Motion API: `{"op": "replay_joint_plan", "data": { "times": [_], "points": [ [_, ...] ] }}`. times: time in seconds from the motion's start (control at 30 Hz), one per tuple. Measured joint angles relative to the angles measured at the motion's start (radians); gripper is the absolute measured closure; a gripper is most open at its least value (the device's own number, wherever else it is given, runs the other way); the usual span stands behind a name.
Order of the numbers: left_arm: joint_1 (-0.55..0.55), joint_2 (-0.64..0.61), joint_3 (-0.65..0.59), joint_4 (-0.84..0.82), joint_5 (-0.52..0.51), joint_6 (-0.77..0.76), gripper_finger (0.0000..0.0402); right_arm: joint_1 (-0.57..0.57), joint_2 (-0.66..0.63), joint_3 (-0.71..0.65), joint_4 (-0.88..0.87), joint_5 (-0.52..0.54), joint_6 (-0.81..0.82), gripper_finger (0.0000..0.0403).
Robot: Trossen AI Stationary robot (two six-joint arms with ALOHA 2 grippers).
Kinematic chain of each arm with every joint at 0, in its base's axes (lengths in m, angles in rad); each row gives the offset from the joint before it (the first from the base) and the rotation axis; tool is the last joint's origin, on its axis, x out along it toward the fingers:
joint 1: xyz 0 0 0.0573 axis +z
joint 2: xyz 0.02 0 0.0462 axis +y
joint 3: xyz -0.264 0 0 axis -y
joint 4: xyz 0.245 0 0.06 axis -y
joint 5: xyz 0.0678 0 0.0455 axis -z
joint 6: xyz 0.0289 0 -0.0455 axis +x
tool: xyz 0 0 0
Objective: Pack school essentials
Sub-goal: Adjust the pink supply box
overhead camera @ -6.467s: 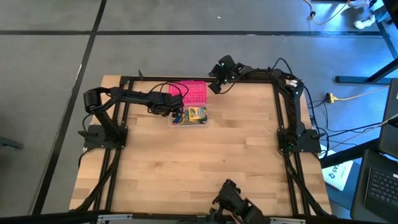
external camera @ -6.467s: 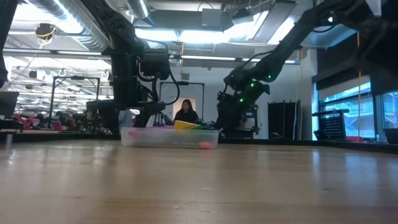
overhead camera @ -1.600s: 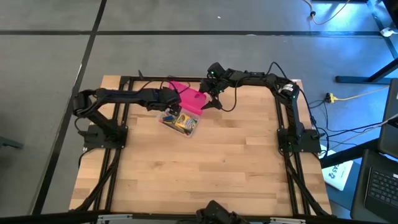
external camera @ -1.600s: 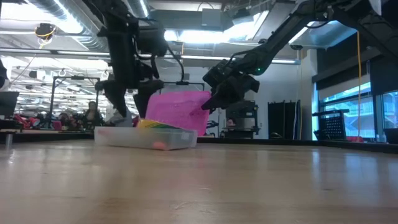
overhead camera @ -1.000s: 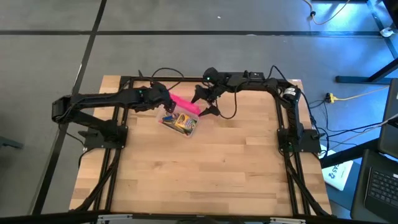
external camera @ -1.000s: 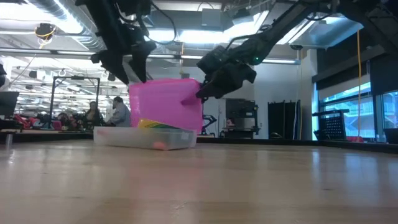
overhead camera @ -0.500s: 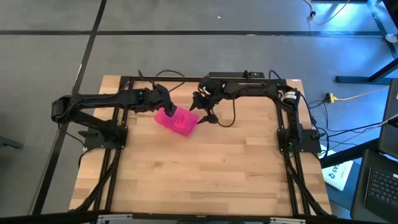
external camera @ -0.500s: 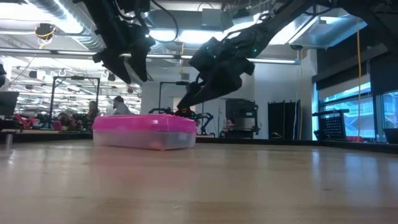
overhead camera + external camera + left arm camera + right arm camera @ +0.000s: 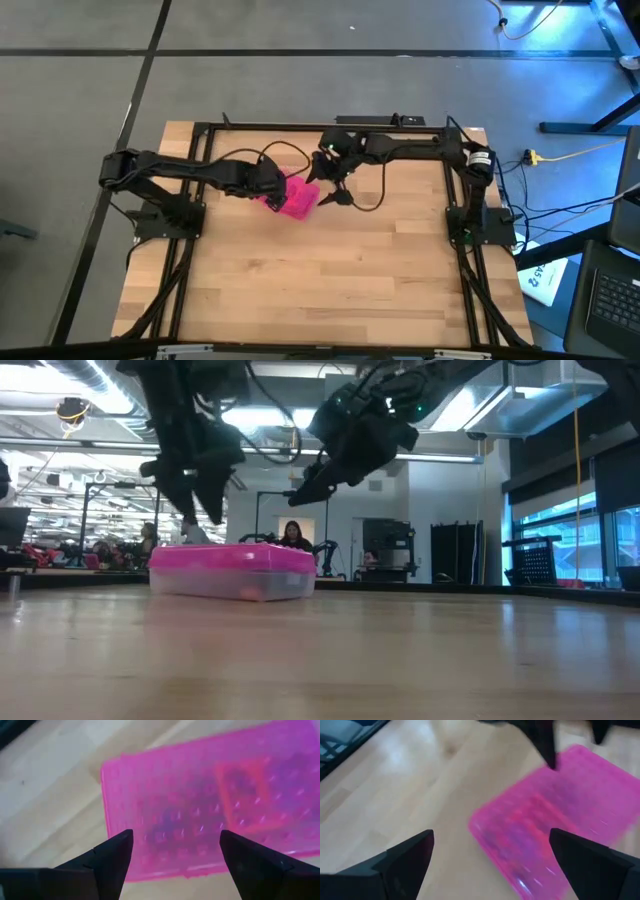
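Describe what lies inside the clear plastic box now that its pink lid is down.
The pink studded lid covers the clear plastic box flat. Through the lid only dim shapes show, one squarish reddish patch. Through the side wall, a small reddish blur. What these things are cannot be told.

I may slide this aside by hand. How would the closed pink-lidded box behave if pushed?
The pink-lidded box sits low and flat on the table, so it would probably slide, not tip. Its plastic walls look rigid. Loose items inside may rattle and shift.
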Motion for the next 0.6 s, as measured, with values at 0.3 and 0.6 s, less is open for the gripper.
{"op": "replay_joint_plan", "data": {
  "times": [0.3,0.6],
  "points": [
    [-0.022,0.116,-0.001,-0.008,-0.028,-0.041,0.0107,0.052,0.0,0.0,0.017,0.077,-0.002,0.0004],
    [-0.022,0.175,0.004,0.011,-0.045,-0.075,0.0107,0.052,0.0,0.0,0.009,0.089,0.0,0.0004]
  ]
}}
